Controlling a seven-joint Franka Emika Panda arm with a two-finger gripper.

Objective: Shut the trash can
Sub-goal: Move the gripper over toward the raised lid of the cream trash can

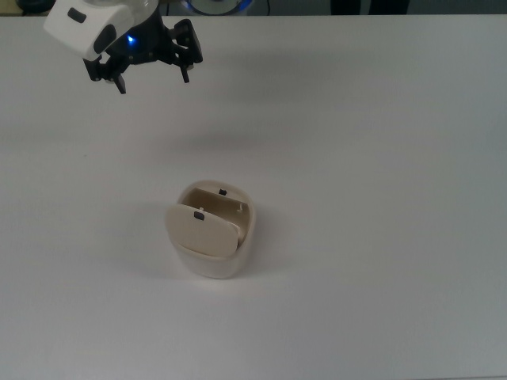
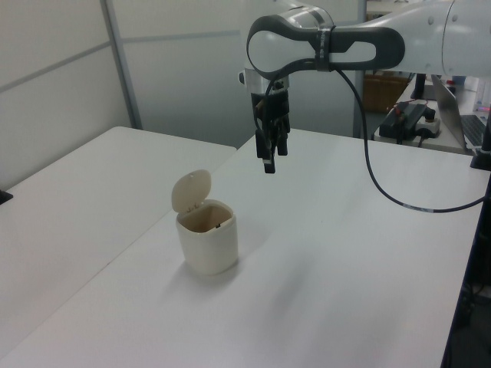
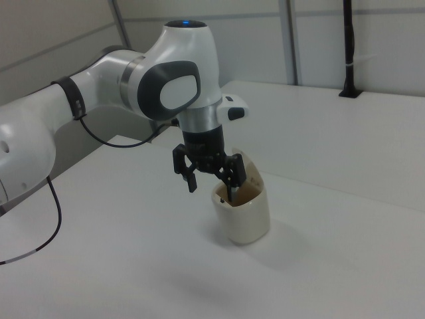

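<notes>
**Gripper parked high, bin lid standing up**

Gripper (image 1: 153,77) hangs in the air with its 2 fingers spread apart and nothing between them; in the top view it sits toward the upper left, well apart from the trash can (image 1: 212,237). That bin stands upright on the white table (image 1: 380,158), near the middle of the top view. Its lid (image 2: 189,190) is tipped up on edge, leaving the mouth open, with a small black knob (image 1: 199,214) showing on it.

I judge the bin to be light, hollow plastic, stiff but easy to shove or tip over on this smooth tabletop. I would not grasp it at all. My pick is the top edge of the raised lid, nudged gently from behind toward the opening so it swings flat. Too hard a push would likely slide the whole bin.
</notes>
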